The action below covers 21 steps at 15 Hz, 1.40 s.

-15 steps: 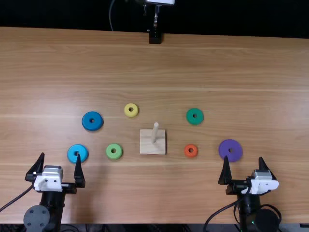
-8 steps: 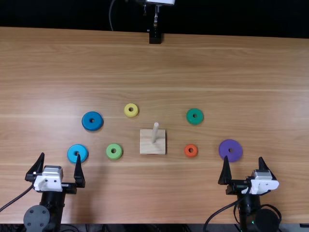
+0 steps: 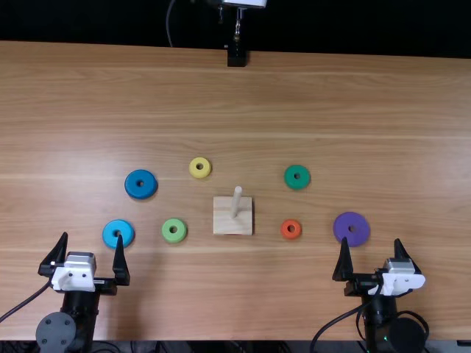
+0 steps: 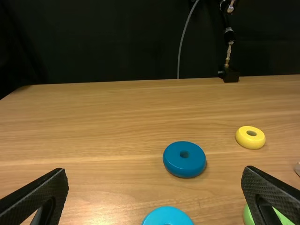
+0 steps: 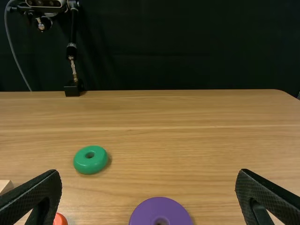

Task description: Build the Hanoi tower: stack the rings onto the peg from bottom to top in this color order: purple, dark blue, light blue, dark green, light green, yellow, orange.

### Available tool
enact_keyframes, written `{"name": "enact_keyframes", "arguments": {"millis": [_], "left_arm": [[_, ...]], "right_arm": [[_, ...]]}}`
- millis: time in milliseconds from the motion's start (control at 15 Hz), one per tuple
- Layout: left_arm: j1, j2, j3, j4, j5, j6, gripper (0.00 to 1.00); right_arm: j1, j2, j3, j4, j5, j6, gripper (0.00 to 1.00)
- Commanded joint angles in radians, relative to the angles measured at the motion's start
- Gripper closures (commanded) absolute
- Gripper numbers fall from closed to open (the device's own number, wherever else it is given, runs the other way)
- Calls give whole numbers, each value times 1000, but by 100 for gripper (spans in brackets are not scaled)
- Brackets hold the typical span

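Though near, purple ring [image 3: 355, 221] beyond right tool [image 3: 371, 240].

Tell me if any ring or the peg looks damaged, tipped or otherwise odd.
Nothing stands out. All seven rings lie flat, with no visible damage, including the purple ring and dark blue ring. The peg stands on its square base, apart from them.

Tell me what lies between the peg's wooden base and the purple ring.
In the top view, the orange ring lies between the wooden base and purple ring.
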Motion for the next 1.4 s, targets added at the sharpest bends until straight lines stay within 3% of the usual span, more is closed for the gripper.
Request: {"name": "enact_keyframes", "arguments": {"millis": [0, 533, 733, 933, 1067, 1133, 1200, 1333], "left_arm": [[6, -12, -18, -30, 0, 6, 0], [6, -12, -18, -30, 0, 6, 0], [6, -12, -18, -30, 0, 6, 0], [6, -12, -18, -30, 0, 6, 0], [6, -12, -18, -30, 0, 6, 0], [6, -12, -18, -30, 0, 6, 0], [4, -12, -18, -30, 0, 6, 0], [6, -12, -18, -30, 0, 6, 0]], "right_arm": [[-7, -13, -9, 2, -6, 4, 0], [-8, -13, -3, 19, 3, -4, 0], [-13, -13, 49, 135, 5, -2, 0], [-13, -13, 121, 150, 7, -4, 0], [-14, -13, 167, 142, -13, -9, 0], [-14, -13, 198, 142, -37, -9, 0], [-13, -13, 238, 144, -45, -7, 0], [-11, -13, 313, 140, -37, -5, 0]]}}
